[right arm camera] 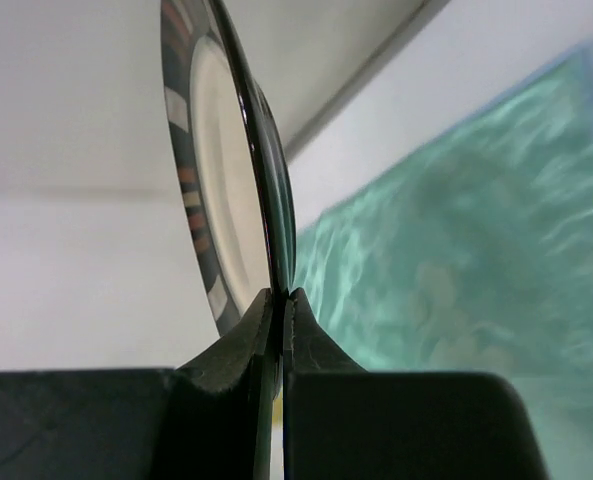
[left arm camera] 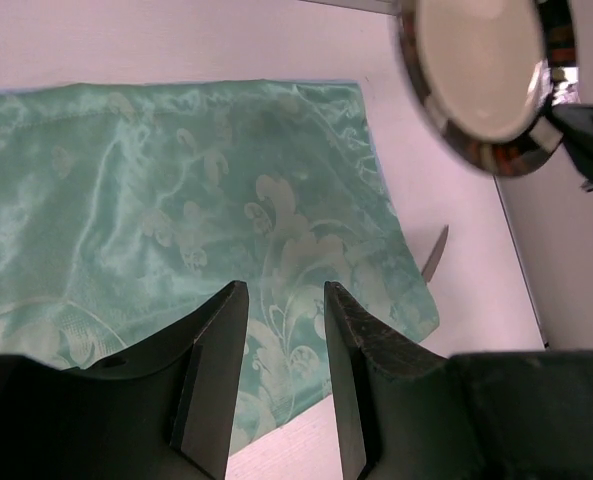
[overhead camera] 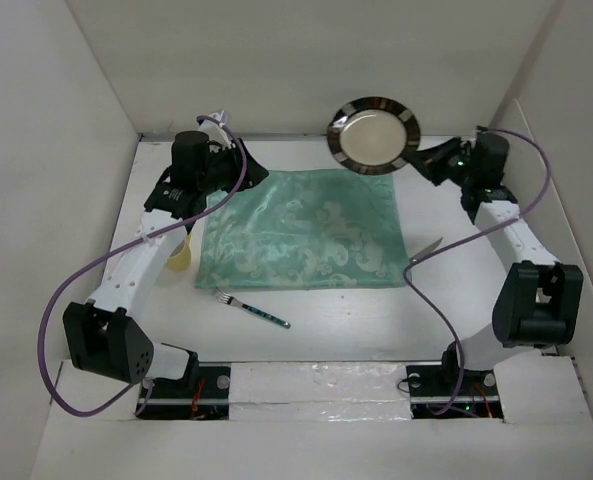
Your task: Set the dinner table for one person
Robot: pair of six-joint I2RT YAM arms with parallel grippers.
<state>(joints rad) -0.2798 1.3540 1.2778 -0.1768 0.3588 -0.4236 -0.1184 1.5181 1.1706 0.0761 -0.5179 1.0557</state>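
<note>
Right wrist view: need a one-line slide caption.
Right gripper pinching the rim of the dark-banded plate, seen edge-on, with the mint-green placemat beyond.

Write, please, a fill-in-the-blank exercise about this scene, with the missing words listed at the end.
1. The round dark-rimmed cream plate is gripped at its rim by the ____.
2. The left pincer, above the mint-green patterned cloth placemat, holds nothing and is ____.
3. The metal fork, which lies on the white table beside the placemat, has a ____ handle.

Missing words: right pincer; open; blue.
</note>
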